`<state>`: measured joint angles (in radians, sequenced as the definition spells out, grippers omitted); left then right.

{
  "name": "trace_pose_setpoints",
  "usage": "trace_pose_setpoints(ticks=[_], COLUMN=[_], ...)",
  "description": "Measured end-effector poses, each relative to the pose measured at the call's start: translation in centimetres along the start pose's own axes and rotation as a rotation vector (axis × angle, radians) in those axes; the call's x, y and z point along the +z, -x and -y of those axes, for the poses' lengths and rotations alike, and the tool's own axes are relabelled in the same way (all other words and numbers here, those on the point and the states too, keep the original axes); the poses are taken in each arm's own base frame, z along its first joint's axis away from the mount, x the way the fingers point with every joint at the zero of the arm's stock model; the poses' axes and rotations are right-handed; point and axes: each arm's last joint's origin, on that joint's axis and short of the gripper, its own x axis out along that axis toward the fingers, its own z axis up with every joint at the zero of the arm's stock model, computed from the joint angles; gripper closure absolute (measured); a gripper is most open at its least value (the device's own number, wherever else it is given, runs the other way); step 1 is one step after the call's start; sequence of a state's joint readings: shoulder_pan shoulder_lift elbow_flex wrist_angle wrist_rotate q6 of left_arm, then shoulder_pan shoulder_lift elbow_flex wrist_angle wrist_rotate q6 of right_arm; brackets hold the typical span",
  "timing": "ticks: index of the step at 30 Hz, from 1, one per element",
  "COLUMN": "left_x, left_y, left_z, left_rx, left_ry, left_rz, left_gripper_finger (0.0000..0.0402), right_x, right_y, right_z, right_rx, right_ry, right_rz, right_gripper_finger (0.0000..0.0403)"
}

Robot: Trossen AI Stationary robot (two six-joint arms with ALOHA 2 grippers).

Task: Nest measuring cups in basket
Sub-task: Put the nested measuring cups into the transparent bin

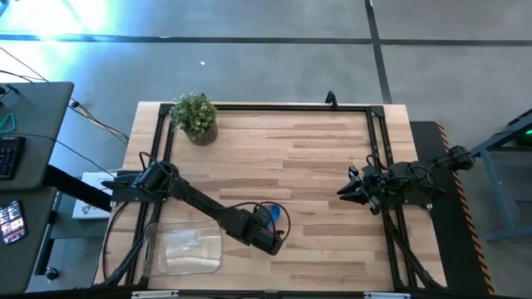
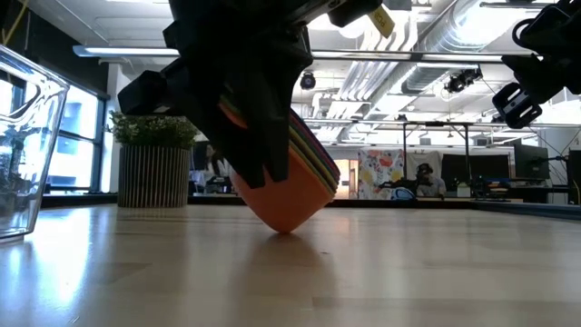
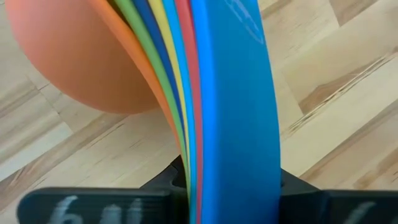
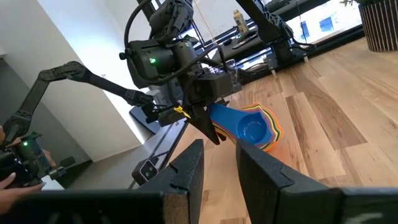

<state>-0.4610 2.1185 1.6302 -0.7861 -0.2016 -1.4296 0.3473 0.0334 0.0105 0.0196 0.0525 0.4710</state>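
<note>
Left wrist view: we see the left end effector (image 3: 217,199) closed on the stacked handles of the measuring cups (image 3: 186,81), judged light, rigid, slippery plastic, best pinched there.

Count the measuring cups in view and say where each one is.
6 colours show for sure, all nested in one stack held by the handles in the left pincer, tipped on the table, outside the basket. More may hide inside.

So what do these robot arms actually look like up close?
Both arms are dark, jointed tubes trailing black cables. The left arm has a glowing green light and a small yellow tag near its gripper. The right gripper ends in two flat, blocky dark fingers.
</note>
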Motion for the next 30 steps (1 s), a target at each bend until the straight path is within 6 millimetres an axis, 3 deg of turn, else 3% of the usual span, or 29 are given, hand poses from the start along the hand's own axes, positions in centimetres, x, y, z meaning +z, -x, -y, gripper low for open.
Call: trace_pose_setpoints(ticks=[30], left_x=[-0.27], left_y=[0.07], left_z=[0.33], left_rx=[-0.03], left_ry=[0.063], left_rz=[0.01], left_gripper_finger=[0.0339], right_x=[0.0], right_y=[0.0], right_z=[0.0], right_rx=[0.0], right_ry=[0.0], right_rz=[0.0], right_gripper_finger=[0.0316])
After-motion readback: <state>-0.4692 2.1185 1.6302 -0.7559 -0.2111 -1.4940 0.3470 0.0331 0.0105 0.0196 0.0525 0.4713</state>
